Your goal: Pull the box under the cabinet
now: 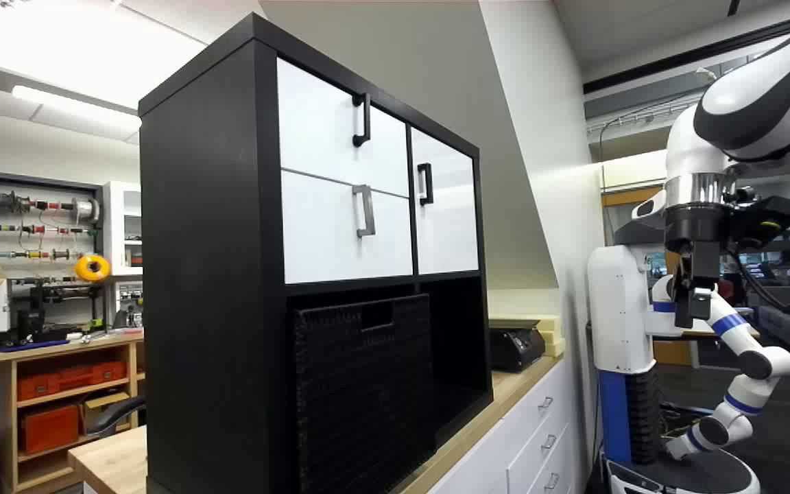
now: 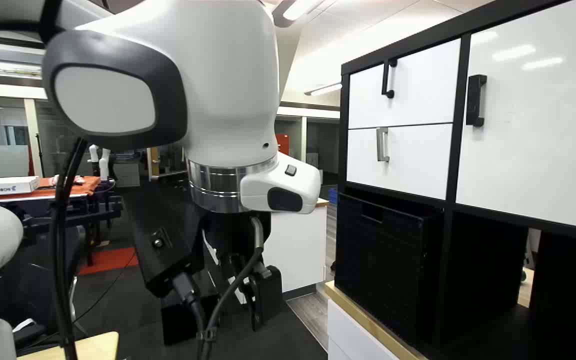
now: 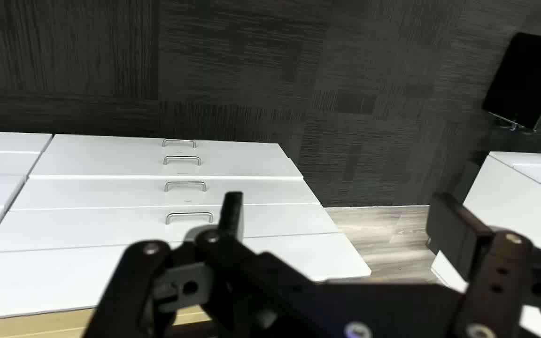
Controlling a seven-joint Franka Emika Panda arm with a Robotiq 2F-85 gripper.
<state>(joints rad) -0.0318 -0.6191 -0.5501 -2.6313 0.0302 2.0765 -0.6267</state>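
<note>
The box (image 1: pixel 361 398), a black woven-looking bin, sits in a lower compartment of the black cabinet (image 1: pixel 199 261). Both also show in an exterior view, the box (image 2: pixel 378 260) and the cabinet (image 2: pixel 460 120). The box's front stands forward of the cabinet's face, and a handle slot shows near its top edge. My gripper (image 1: pixel 693 312) points down in front of the cabinet, apart from the box. It also shows in an exterior view (image 2: pixel 255 305). In the wrist view my gripper (image 3: pixel 341 216) has its fingers wide apart with nothing between them. The box is out of the wrist view.
The cabinet has white fronts with two black handles (image 1: pixel 366 120) and a grey one. It stands on a wooden counter (image 1: pixel 460 436) above white drawers (image 3: pixel 181 188) with metal handles. A black device (image 1: pixel 515 346) sits beside the cabinet. Another white robot (image 1: pixel 621 309) stands behind. A white unit (image 2: pixel 298 250) is beyond my gripper.
</note>
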